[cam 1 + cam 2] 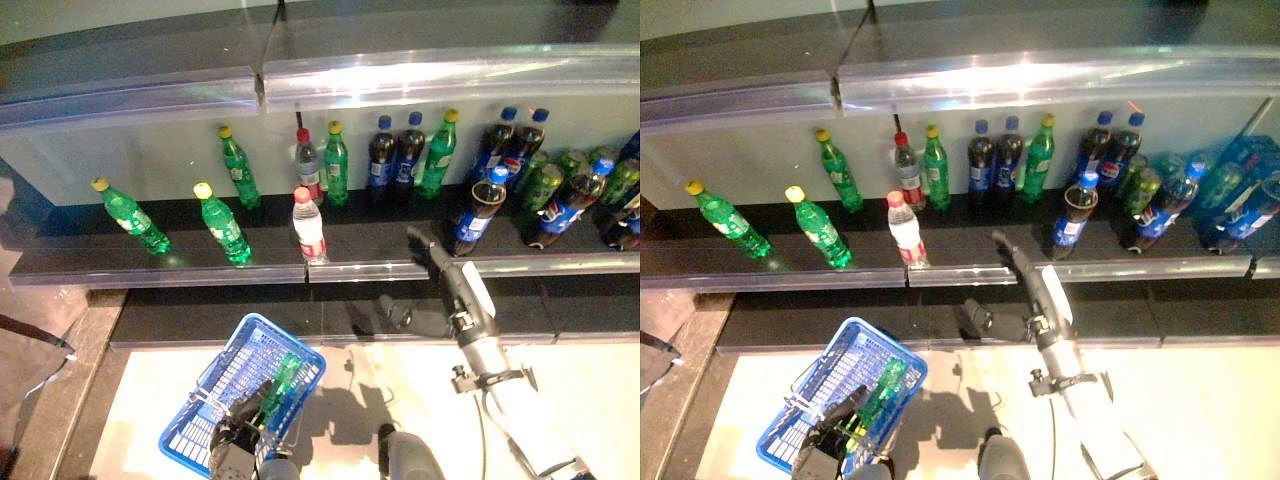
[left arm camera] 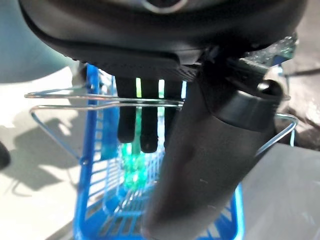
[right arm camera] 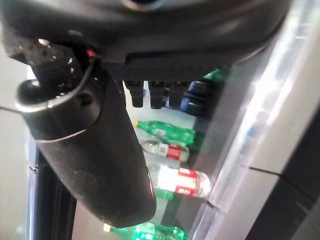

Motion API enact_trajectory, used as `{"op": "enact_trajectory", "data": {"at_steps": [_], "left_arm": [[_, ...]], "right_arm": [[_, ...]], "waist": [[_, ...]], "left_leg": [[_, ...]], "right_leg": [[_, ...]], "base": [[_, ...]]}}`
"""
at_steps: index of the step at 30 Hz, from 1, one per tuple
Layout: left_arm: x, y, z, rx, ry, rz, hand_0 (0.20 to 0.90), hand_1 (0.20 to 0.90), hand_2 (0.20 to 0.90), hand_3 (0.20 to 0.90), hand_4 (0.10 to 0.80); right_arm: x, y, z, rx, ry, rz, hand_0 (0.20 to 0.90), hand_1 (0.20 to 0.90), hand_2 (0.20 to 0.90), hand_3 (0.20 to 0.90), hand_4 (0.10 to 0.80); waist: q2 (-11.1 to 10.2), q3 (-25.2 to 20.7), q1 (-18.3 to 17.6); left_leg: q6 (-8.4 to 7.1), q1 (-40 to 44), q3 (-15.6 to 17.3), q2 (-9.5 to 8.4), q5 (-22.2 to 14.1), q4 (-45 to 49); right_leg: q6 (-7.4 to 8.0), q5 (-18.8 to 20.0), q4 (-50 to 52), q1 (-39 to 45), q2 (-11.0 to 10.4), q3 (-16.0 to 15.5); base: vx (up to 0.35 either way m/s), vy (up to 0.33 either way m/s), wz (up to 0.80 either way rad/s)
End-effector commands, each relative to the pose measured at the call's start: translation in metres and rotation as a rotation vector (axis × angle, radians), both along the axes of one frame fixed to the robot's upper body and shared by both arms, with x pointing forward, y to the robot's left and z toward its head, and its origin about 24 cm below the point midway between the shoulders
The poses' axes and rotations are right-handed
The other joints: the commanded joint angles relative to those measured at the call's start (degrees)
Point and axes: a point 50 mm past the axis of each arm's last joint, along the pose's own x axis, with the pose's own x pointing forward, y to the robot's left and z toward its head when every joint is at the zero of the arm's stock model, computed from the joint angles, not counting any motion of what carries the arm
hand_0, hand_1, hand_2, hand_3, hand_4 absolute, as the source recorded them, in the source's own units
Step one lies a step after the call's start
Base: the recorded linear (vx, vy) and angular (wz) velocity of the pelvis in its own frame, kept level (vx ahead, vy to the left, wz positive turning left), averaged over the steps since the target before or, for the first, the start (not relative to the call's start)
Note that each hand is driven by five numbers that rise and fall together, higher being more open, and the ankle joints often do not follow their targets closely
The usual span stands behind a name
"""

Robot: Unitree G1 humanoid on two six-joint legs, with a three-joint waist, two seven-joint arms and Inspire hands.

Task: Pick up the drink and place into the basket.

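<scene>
My left hand [image 1: 240,440] is shut on the thin wire handles [image 2: 100,102] of the blue basket [image 1: 215,375], which hangs off the floor at the lower left. A green bottle [image 1: 280,385] lies inside it, also seen in the left wrist view [image 2: 132,165]. My right hand [image 1: 435,255] is open and empty, reaching over the front lip of the dark shelf [image 1: 200,265]. It is between a clear bottle with a red label [image 1: 309,228] and a dark cola bottle with a blue cap [image 1: 474,212], touching neither.
The shelf holds green bottles with yellow caps [image 1: 222,222], more dark cola bottles [image 1: 395,150] and green cans [image 1: 545,180] at the right. A clear rail [image 1: 450,268] runs along its front edge. A higher shelf edge [image 1: 400,75] overhangs the back.
</scene>
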Motion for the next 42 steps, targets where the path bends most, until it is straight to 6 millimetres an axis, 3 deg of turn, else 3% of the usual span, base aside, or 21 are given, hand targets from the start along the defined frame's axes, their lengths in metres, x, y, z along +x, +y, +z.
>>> {"op": "enact_trajectory", "data": {"at_steps": [1, 3, 5, 7, 10, 13, 15, 17, 18, 21, 23, 24, 25, 26, 27, 28, 29, 32, 35, 39, 42], "left_arm": [[-0.016, 0.053, 0.012, 0.195, -0.023, 0.036, 0.3, 0.3, 0.3, 0.2, 0.1], [-0.014, 0.054, 0.013, 0.211, -0.032, 0.021, 0.3, 0.3, 0.3, 0.2, 0.1], [-0.008, 0.058, 0.015, 0.218, -0.031, 0.021, 0.3, 0.3, 0.3, 0.2, 0.1], [-0.003, 0.061, 0.016, 0.235, -0.04, -0.005, 0.3, 0.3, 0.3, 0.2, 0.1], [0.004, 0.063, 0.02, 0.257, -0.06, -0.026, 0.3, 0.3, 0.3, 0.2, 0.1], [0.008, 0.068, 0.021, 0.269, -0.045, -0.029, 0.3, 0.3, 0.3, 0.2, 0.1], [0.009, 0.073, 0.022, 0.271, -0.035, -0.012, 0.3, 0.3, 0.3, 0.2, 0.1], [0.009, 0.077, 0.024, 0.28, -0.023, -0.001, 0.3, 0.3, 0.3, 0.2, 0.1], [0.009, 0.078, 0.024, 0.282, -0.02, 0.0, 0.3, 0.3, 0.3, 0.2, 0.1], [0.002, 0.079, 0.021, 0.297, 0.004, 0.024, 0.3, 0.3, 0.3, 0.2, 0.1], [-0.007, 0.08, 0.018, 0.285, 0.03, 0.064, 0.3, 0.3, 0.3, 0.2, 0.1], [-0.014, 0.08, 0.015, 0.274, 0.041, 0.082, 0.3, 0.3, 0.3, 0.2, 0.1], [-0.016, 0.079, 0.013, 0.27, 0.051, 0.086, 0.3, 0.3, 0.3, 0.2, 0.1], [-0.02, 0.076, 0.01, 0.261, 0.062, 0.086, 0.3, 0.3, 0.3, 0.2, 0.1], [-0.021, 0.073, 0.008, 0.248, 0.067, 0.072, 0.3, 0.3, 0.3, 0.2, 0.1], [-0.016, 0.067, 0.007, 0.243, 0.06, 0.027, 0.3, 0.3, 0.3, 0.2, 0.1], [-0.016, 0.063, 0.006, 0.243, 0.06, 0.008, 0.3, 0.3, 0.3, 0.2, 0.1], [-0.025, 0.057, 0.001, 0.222, 0.078, 0.006, 0.3, 0.3, 0.3, 0.2, 0.1], [-0.04, 0.054, -0.003, 0.21, 0.099, -0.007, 0.3, 0.3, 0.3, 0.2, 0.1], [-0.045, 0.05, -0.009, 0.185, 0.127, -0.025, 0.3, 0.3, 0.3, 0.2, 0.1], [-0.039, 0.052, -0.006, 0.206, 0.11, -0.053, 0.3, 0.3, 0.3, 0.2, 0.1]], "right_arm": [[0.009, 0.025, 0.048, 0.08, -0.254, 0.094, 0.9, 0.9, 0.9, 0.9, 0.8], [0.005, 0.021, 0.049, 0.118, -0.245, 0.096, 0.9, 0.9, 0.9, 0.9, 0.8], [0.003, 0.021, 0.047, 0.106, -0.245, 0.097, 0.9, 0.9, 0.9, 0.9, 0.8], [0.005, 0.021, 0.045, 0.119, -0.242, 0.086, 0.9, 0.9, 0.9, 0.9, 0.8], [0.006, 0.023, 0.044, 0.129, -0.266, 0.067, 0.9, 0.9, 0.9, 0.9, 0.8], [0.008, 0.027, 0.045, 0.146, -0.272, 0.048, 0.9, 0.9, 0.9, 0.9, 0.8], [0.012, 0.033, 0.046, 0.147, -0.275, 0.054, 0.9, 0.9, 0.9, 0.9, 0.8], [0.014, 0.037, 0.048, 0.151, -0.277, 0.07, 0.9, 0.9, 0.9, 0.9, 0.8], [0.014, 0.038, 0.049, 0.151, -0.277, 0.074, 0.9, 0.9, 0.9, 0.9, 0.8], [0.019, 0.038, 0.054, 0.147, -0.265, 0.11, 0.9, 0.9, 0.9, 0.9, 0.8], [0.021, 0.035, 0.058, 0.142, -0.257, 0.128, 0.9, 0.9, 0.9, 0.9, 0.8], [0.02, 0.034, 0.06, 0.141, -0.26, 0.14, 0.9, 0.9, 0.9, 0.9, 0.8], [0.019, 0.033, 0.059, 0.142, -0.258, 0.141, 0.9, 0.9, 0.9, 0.9, 0.8], [0.017, 0.031, 0.057, 0.143, -0.258, 0.133, 0.9, 0.9, 0.9, 0.9, 0.8], [0.014, 0.025, 0.056, 0.145, -0.262, 0.109, 0.9, 0.9, 0.9, 0.9, 0.8], [0.011, 0.017, 0.054, 0.144, -0.275, 0.067, 0.9, 0.9, 0.9, 0.9, 0.8], [0.01, 0.015, 0.052, 0.135, -0.282, 0.057, 0.9, 0.9, 0.9, 0.9, 0.8], [0.013, 0.02, 0.05, 0.114, -0.28, 0.085, 0.9, 0.9, 0.9, 0.9, 0.8], [0.016, 0.025, 0.05, 0.112, -0.26, 0.091, 0.9, 0.9, 0.9, 0.9, 0.8], [0.015, 0.031, 0.047, 0.08, -0.251, 0.083, 0.9, 0.9, 0.9, 0.9, 0.8], [0.006, 0.023, 0.049, 0.107, -0.259, 0.077, 0.9, 0.9, 0.9, 0.9, 0.8]], "waist": [[-2.03, -3.83, -0.11], [-2.02, -3.88, -0.91], [-2.07, -3.57, -2.17], [-2.41, -3.15, -2.17], [-2.29, -2.93, -1.29], [-2.33, -3.16, -0.53], [-2.17, -3.08, 0.16], [-2.06, -2.86, 0.98], [-2.05, -2.81, 1.19], [-2.21, -3.08, 2.32], [-2.21, -3.07, 2.53], [-2.31, -2.56, 2.57], [-2.36, -2.32, 2.47], [-2.33, -1.9, 2.02], [-2.38, -1.53, 1.18], [-2.56, -1.15, 0.31], [-2.84, -0.92, 0.22], [-2.98, -1.12, 0.76], [-1.92, -1.22, 1.98], [-1.44, -1.52, 1.49], [-1.62, -2.09, 0.16]], "left_leg": [[-0.47, -0.87, 0.13, -2.87, 3.27, 0.53], [-0.02, 0.26, 1.59, -2.19, 3.83, -1.66], [0.7, 1.07, 0.37, -1.88, 4.33, -2.99], [0.85, 1.54, -0.29, -1.65, 4.35, -3.28], [0.72, 1.85, -2.08, -0.17, 4.44, -3.91], [0.1, 2.02, -3.08, 1.03, 3.65, -3.41], [-1.19, 2.76, -2.59, 3.49, 3.45, -3.42], [-3.09, 3.47, -2.42, 7.53, 3.95, -3.41], [-3.52, 3.56, -2.26, 8.48, 4.05, -3.36], [-6.84, 3.26, -1.73, 15.34, 6.38, -3.81], [-7.84, 2.66, -2.69, 18.66, 9.06, -4.63], [-8.41, 1.01, -2.33, 20.7, 12.51, -4.53], [-8.53, 0.32, -1.89, 21.27, 13.8, -4.23], [-8.76, -1.65, 0.38, 22.15, 16.49, -3.63], [-9.03, -4.24, 5.29, 22.97, 18.63, -2.16], [-8.9, -6.87, 10.13, 22.22, 18.81, 1.41], [-8.11, -7.41, 10.03, 19.65, 16.76, 3.5], [-6.2, -8.54, 6.92, 10.61, 11.97, 10.36], [-5.06, -8.79, 4.41, 3.51, 10.36, 11.81], [-3.33, -5.75, 5.09, 1.62, 7.53, 5.77], [-2.16, -2.66, 7.64, 1.8, 5.99, 0.94]], "right_leg": [[-0.53, 2.96, -13.47, 12.41, 3.4, -3.19], [-0.33, 2.15, -9.32, 10.88, 4.2, -3.88], [0.08, 2.2, -3.6, 8.45, 5.62, -1.25], [0.81, 2.51, -1.4, 7.98, 4.26, -1.46], [2.52, 3.19, -2.14, 8.66, -0.34, -0.05], [5.3, 6.91, -5.38, 9.7, -6.96, 2.4], [6.85, 9.35, -7.63, 10.45, -11.21, 2.73], [8.01, 9.37, -8.61, 10.89, -13.44, 1.81], [8.26, 8.94, -8.68, 11.06, -13.6, 1.32], [8.69, 6.21, -10.49, 12.33, -13.02, -2.08], [6.93, 4.04, -8.89, 11.61, -9.64, -2.63], [5.07, 3.09, -8.75, 11.55, -7.31, -3.74], [4.48, 2.95, -8.79, 11.58, -6.57, -4.39], [3.49, 2.73, -9.25, 12.24, -5.35, -5.85], [2.53, 2.49, -10.1, 13.21, -4.3, -8.33], [1.4, 2.38, -11.33, 14.24, -3.52, -11.53], [1.13, 2.3, -11.93, 14.73, -3.57, -12.34], [0.32, 3.24, -13.64, 14.21, -2.91, -10.66], [0.06, 3.67, -14.72, 14.88, -1.07, -8.81], [0.02, 3.23, -13.93, 14.49, 0.02, -8.38], [0.15, 1.1, -9.89, 13.14, 1.14, -9.5]], "base": [[-0.011, 0.058, -0.39], [-0.03, 0.04, 0.04], [-0.04, -0.048, 0.21], [-0.05, -0.162, 0.16], [-0.078, -0.287, 0.17], [-0.064, -0.427, 0.32], [-0.068, -0.533, 0.45], [-0.078, -0.539, 0.06], [-0.091, -0.535, -0.26], [-0.082, -0.599, -0.39], [-0.077, -0.616, -0.33], [-0.066, -0.463, -0.39], [-0.077, -0.405, -0.51], [-0.099, -0.365, -0.46], [-0.148, -0.471, -0.35], [-0.145, -0.444, 0.09], [-0.125, -0.372, 0.56], [-0.035, -0.153, 0.46], [0.089, -0.005, -0.15], [0.074, 0.129, -0.08], [0.045, 0.085, -0.1]]}}
